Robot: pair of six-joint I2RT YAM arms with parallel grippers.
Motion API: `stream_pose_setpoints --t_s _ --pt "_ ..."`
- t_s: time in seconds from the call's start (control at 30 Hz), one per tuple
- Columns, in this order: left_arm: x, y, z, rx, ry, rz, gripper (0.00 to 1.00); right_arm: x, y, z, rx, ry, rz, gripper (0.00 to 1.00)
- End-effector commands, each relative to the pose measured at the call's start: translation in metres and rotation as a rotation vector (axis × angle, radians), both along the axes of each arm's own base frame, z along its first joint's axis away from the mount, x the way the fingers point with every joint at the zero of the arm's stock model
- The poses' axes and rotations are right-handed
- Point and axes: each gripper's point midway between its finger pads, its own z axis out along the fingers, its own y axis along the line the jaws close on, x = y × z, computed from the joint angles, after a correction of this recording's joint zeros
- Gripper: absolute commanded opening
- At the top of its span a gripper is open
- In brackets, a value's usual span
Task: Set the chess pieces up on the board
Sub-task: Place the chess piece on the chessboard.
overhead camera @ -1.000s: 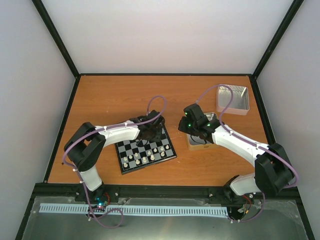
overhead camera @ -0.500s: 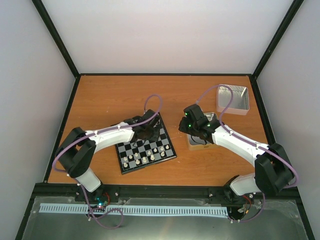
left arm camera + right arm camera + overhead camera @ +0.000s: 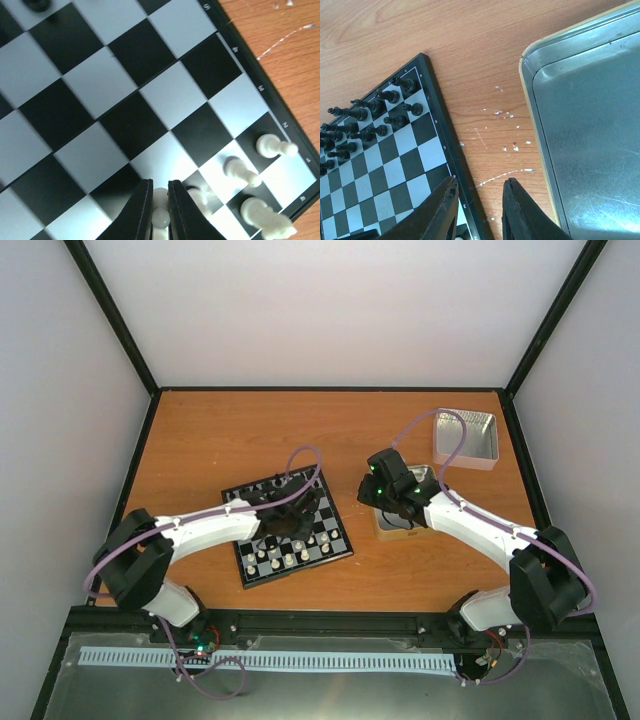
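Note:
The board (image 3: 290, 530) lies at the table's middle, and its squares fill the left wrist view (image 3: 100, 85). My left gripper (image 3: 160, 212) is shut on a cream-white chess piece (image 3: 161, 216), low over the board's near right part (image 3: 283, 523). Other white pieces (image 3: 276, 146) stand in the rows at the board's near edge (image 3: 290, 558). Black chessmen (image 3: 375, 107) stand along the far rows. My right gripper (image 3: 479, 207) is open and empty over bare wood between the board's rim (image 3: 442, 130) and a tin, right of the board in the top view (image 3: 375, 495).
A silver metal tin (image 3: 590, 125) lies under my right arm's wrist (image 3: 412, 502). A second silver tin (image 3: 466, 438) sits at the table's far right. White scratch marks (image 3: 505, 116) dot the wood. Black frame rails (image 3: 330, 390) edge the table.
My left arm has drawn back and its gripper has slid from the board's far right corner toward the near rows. The right arm has not moved.

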Motion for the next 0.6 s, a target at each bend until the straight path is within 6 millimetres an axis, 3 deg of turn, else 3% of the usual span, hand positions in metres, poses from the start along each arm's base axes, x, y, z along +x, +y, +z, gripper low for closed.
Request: stream_pose_setpoints --t_s 0.0,0.2,0.57 --pt "-0.009 0.025 0.005 0.041 -0.001 0.075 0.03 0.000 -0.003 -0.003 -0.012 -0.004 -0.001 0.26" --pt "-0.029 0.052 -0.010 0.102 0.042 0.108 0.03 -0.001 -0.001 -0.008 -0.006 0.009 -0.001 0.27" --pt "-0.037 0.049 -0.012 0.073 0.067 0.076 0.04 -0.001 0.000 -0.012 -0.009 0.019 0.003 0.26"
